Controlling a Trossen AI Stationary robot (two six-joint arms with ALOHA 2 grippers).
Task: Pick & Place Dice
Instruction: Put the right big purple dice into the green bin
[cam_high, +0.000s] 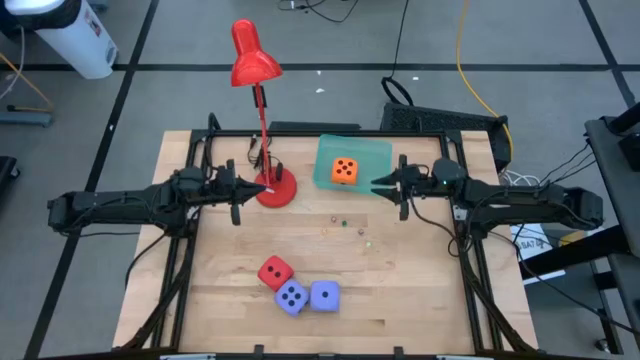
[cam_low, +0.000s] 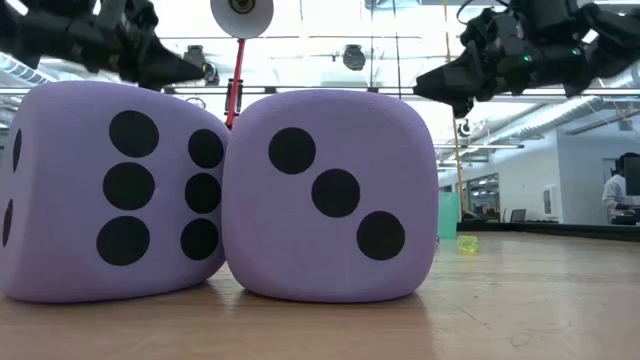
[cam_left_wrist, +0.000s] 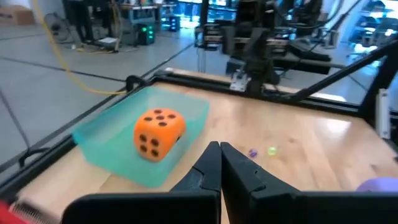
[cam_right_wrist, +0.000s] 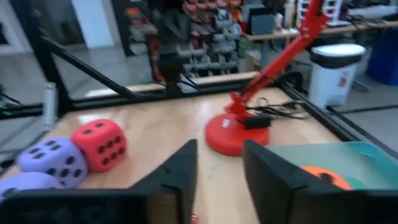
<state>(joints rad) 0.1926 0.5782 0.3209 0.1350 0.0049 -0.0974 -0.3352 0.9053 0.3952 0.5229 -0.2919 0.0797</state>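
Left gripper (cam_high: 237, 188) pressed together, moving beside lamp base (cam_high: 276, 190), red die (cam_high: 275, 272) at its 5 o'clock. Two purple dice (cam_high: 306, 296) just beyond, touching. Orange die (cam_high: 344, 170) already in teal tray (cam_high: 376, 152); right gripper (cam_high: 390, 183) spread at tray's edge, cluster at its 7 o'clock, about equally near either arm.

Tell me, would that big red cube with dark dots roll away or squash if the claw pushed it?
The red soft-looking cube with dark pips probably squashes slightly: its corners look rounded and cushiony. It likely slides or tips rather than rolls, sitting flat on the wooden table. One purple die touches it, so that would probably get nudged along.
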